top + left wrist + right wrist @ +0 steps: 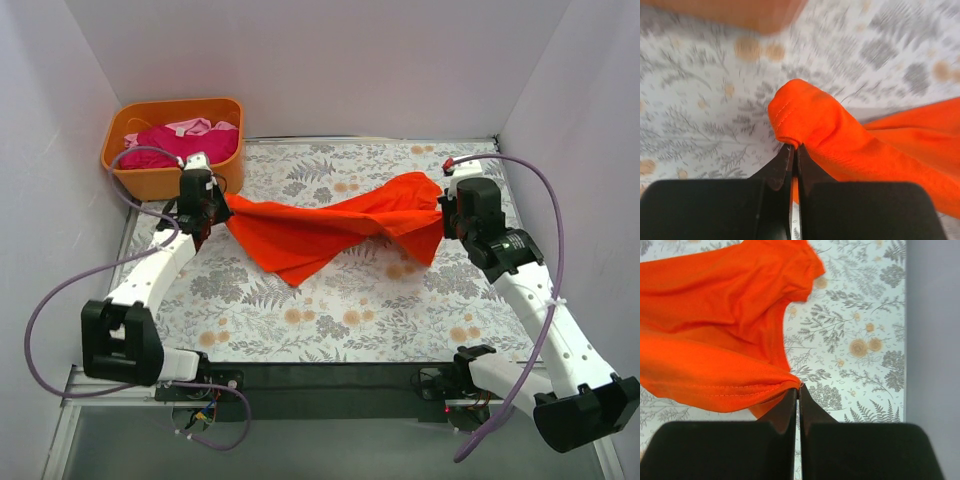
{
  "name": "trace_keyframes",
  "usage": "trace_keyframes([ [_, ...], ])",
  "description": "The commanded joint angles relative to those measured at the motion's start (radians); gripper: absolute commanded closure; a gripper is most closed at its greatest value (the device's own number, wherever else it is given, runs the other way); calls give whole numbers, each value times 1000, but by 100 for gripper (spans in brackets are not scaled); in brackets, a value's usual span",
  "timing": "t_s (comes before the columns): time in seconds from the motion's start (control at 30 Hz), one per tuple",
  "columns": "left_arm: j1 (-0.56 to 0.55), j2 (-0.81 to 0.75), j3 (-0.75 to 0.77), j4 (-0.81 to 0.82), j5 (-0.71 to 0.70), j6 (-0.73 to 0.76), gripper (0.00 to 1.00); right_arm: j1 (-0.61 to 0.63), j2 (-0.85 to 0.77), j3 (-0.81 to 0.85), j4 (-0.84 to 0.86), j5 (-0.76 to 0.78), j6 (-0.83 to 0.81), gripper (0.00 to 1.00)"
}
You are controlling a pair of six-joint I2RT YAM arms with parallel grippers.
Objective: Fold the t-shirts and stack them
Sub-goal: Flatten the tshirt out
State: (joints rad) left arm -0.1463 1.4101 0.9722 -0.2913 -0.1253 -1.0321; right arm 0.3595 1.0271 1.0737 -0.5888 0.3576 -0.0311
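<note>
Looking from overhead first: what is held, and what could fail? (A)

Overhead view: the orange shirt point(330, 225) is stretched between the left gripper point(205, 215) and the right gripper point(447, 212). Its middle droops toward the table point(350, 320). If the arms pull further apart, an edge may slip out of a pinch. If they lower unevenly, the cloth will probably land bunched. The left gripper works just beside the tub point(118, 160), so a wide swing could knock it. (B)

Left wrist view? (A)

The left gripper point(793, 149) has its jaws pressed together on a small rolled fold of the orange shirt point(830, 125). Only a narrow bit of cloth is caught, so I judge the hold shallow. The picture is blurred. (B)

Right wrist view? (A)

The right gripper point(799, 389) is closed on a stitched hem corner of the orange shirt point(715, 315). The bite is equally thin, with the same slip risk under tension. (B)

Count? (A)

- Orange shirts: one, out over the table.
- Shirts in the tub: one pink shirt point(170, 142) and one pale shirt point(195, 125). I cannot tell whether more lie beneath.
- Tubs: one.
- Grippers: two. (B)
</note>
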Motion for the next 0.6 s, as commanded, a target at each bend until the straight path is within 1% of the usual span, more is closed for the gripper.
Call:
trace_keyframes([
  [0.0, 2, -178, 53, -58, -112, 17, 100, -24, -76, 68, 87, 127, 17, 99],
  [0.03, 2, -227, 12, -93, -99, -49, 100, -25, -85, 66, 102, 129, 8, 99],
  [0.1, 2, -281, -71, -115, -56, -129, 100, -25, -107, 52, 115, 110, 2, 99],
  [0.13, 1, -325, -172, -118, -3, -204, 100, -24, -110, 46, 119, 78, -6, 99],
  [0.17, 1, -342, -222, -115, 18, -233, 100, -25, -113, 37, 119, 66, -6, 99],
  [0.23, 1, -370, -315, -112, 53, -290, 95, -25, -116, 6, 118, 43, -3, 99],
  [0.27, 1, -396, -382, -112, 65, -310, 84, -25, -117, -4, 118, 28, 5, 99],
  [0.3, 1, -414, -415, -112, 88, -341, 77, -25, -122, -20, 115, 21, 8, 99],
  [0.33, 1, -434, -438, -114, 88, -351, 66, -25, -125, -26, 110, 15, 11, 99],
  [0.37, 1, -454, -464, -115, 87, -355, 51, -25, -127, -31, 107, 6, 14, 99],
  [0.43, 1, -513, -464, -134, 56, -339, 42, -25, -128, -38, 101, -5, 16, 99],
  [0.5, 1, -536, -434, -144, 56, -306, 36, -25, -131, -40, 96, -32, 14, 99],
  [0.57, 1, -533, -411, -146, 87, -238, 35, -25, -131, -43, 95, -68, 11, 99],
])
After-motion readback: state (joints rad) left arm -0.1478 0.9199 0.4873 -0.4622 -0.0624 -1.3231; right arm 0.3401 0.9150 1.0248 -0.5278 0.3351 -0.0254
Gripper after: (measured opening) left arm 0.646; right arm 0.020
